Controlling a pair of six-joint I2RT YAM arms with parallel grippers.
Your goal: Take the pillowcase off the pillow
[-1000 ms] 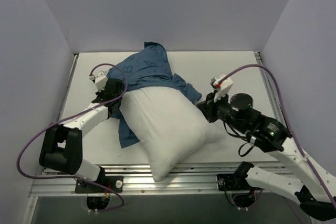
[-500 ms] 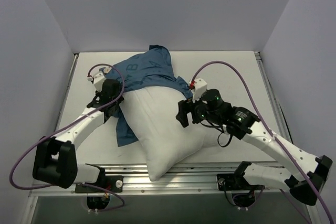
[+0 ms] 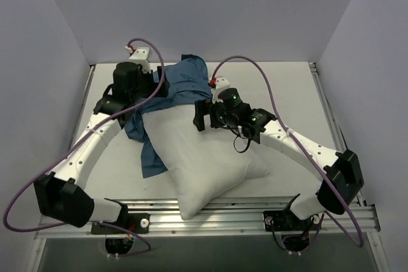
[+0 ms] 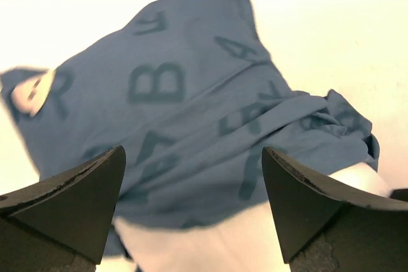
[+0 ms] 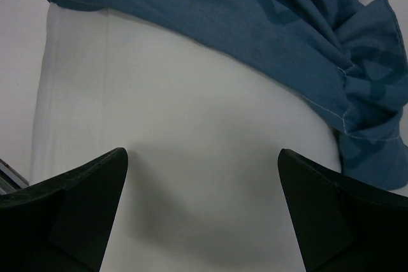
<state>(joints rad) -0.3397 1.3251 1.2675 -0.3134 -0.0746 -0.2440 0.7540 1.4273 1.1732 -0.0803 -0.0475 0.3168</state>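
Left gripper: jaws spread wide, nothing between them. It hovers over the far-left bunch of the pillowcase, placed, I judge, to bite the cloth and drag it off. The pillowcase covers only the far end of the pillow; 1 flap trails down the pillow's left side onto the table. Right gripper: jaws also spread and empty, over bare pillow just near of the hem, likely to pin the pillow. The left wrist view shows the printed letters; the right wrist view alone shows the stitched hem; only the top view shows the trailing flap, and the right jaw gap can be made out there.
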